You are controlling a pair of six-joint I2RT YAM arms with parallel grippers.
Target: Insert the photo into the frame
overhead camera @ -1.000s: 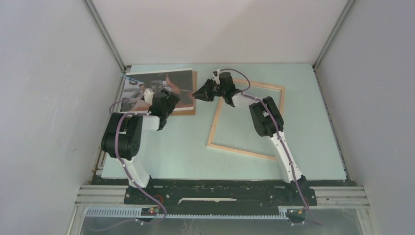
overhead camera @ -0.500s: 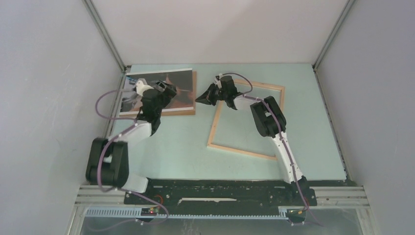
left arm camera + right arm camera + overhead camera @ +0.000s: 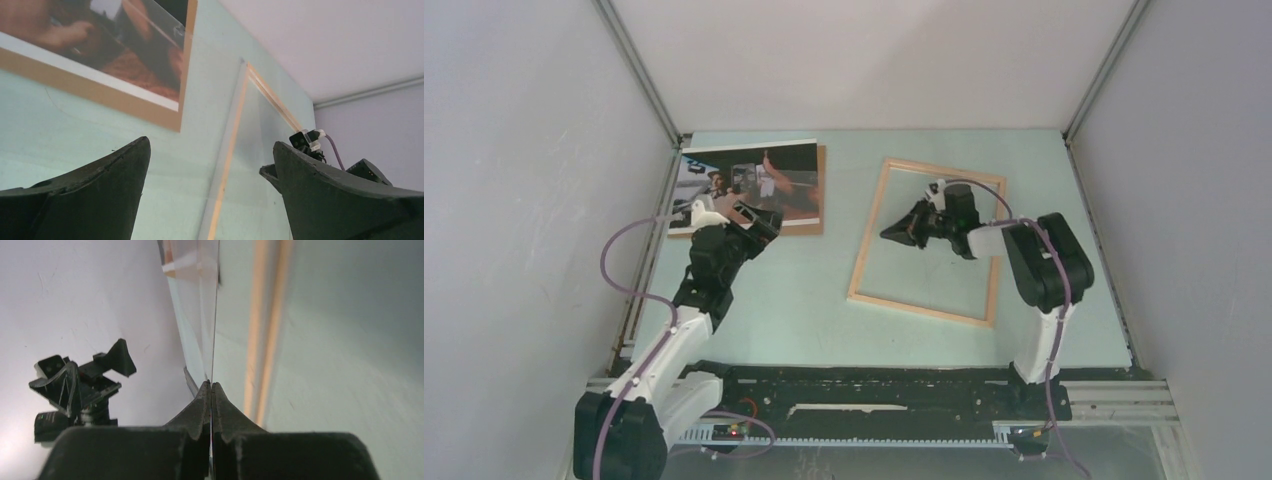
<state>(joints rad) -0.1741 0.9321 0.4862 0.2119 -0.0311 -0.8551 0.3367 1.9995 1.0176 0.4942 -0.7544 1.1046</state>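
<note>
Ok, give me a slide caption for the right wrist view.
Right gripper shut on the edge of a thin clear sheet, a blurred rail of the frame beside it.

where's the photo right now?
Top view: far-left corner of the table, lying on the brown backing board, left of the frame, just beyond the left gripper.

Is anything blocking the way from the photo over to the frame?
Nothing lies on the table between the photo and the frame, but the right gripper sits inside the frame, shut on a thin clear pane.
</note>
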